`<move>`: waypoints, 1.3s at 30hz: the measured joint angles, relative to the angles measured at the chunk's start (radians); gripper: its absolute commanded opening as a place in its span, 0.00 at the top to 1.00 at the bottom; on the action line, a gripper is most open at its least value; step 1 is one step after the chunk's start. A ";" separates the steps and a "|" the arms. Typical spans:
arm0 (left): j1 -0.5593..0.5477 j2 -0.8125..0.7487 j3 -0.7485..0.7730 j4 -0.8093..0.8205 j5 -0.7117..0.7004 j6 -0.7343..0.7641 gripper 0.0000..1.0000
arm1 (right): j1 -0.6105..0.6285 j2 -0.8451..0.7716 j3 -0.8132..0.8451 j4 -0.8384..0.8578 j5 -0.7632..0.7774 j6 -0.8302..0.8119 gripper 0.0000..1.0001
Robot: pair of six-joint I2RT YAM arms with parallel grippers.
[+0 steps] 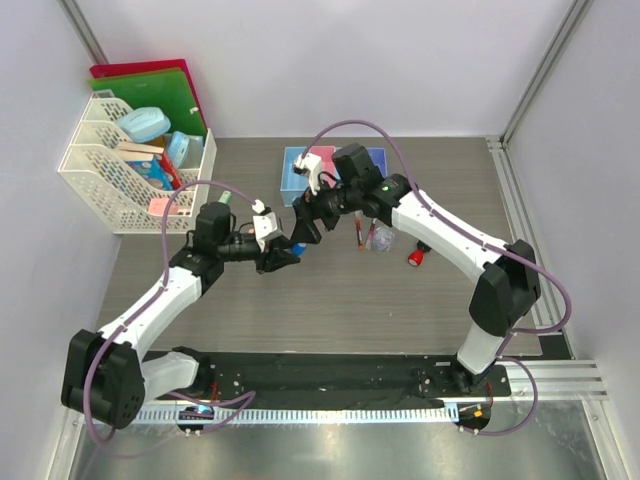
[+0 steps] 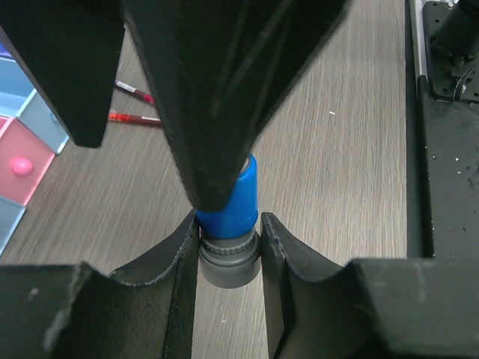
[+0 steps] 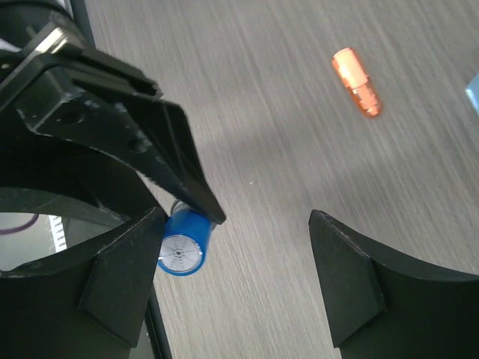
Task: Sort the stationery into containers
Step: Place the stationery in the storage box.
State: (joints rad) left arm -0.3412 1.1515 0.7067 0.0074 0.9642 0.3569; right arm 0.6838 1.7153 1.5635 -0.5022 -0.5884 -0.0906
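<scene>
**Grey table, left gripper clamped on blue piece, right gripper open beside it**

Grey wood-grain table, bare over most of the middle and the near side. Plain white walls on three sides, metal frame posts in the back corners, metal rail along the right edge. Black base plate at the near edge with both arms bolted on.

White lattice rack stands at the back left against the wall, with red and green folders upright behind it.

The row of bins sits at back centre, partly hidden by the right arm. From the left wrist, one pink bin shows a small pink ball inside.

Left gripper is clamped on the blue piece, a short blue cylinder with a grey cap. Its fingers press the cap from both sides. It is held over mid-table, on the near side of the bins.

Right gripper has its jaws spread wide and nothing between them. One finger is right beside the blue piece; I cannot tell if they touch.

Two pens lie on the table near the bins, close together. Orange marker lies alone on bare table. Clear lump and red piece lie right of centre, under the right arm.
</scene>
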 measured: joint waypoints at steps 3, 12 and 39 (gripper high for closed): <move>-0.002 0.003 0.000 -0.021 0.002 0.017 1.00 | 0.021 0.002 0.000 -0.020 0.004 -0.017 0.19; -0.003 0.009 0.002 -0.039 -0.006 0.030 1.00 | 0.048 0.002 0.000 -0.069 0.029 -0.073 0.30; -0.005 0.035 0.010 -0.056 -0.037 0.064 0.25 | 0.105 0.009 0.000 -0.126 0.116 -0.116 0.89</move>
State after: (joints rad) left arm -0.3462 1.1862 0.7170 -0.0483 0.9272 0.4210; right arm 0.7883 1.7241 1.5635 -0.6281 -0.4728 -0.2070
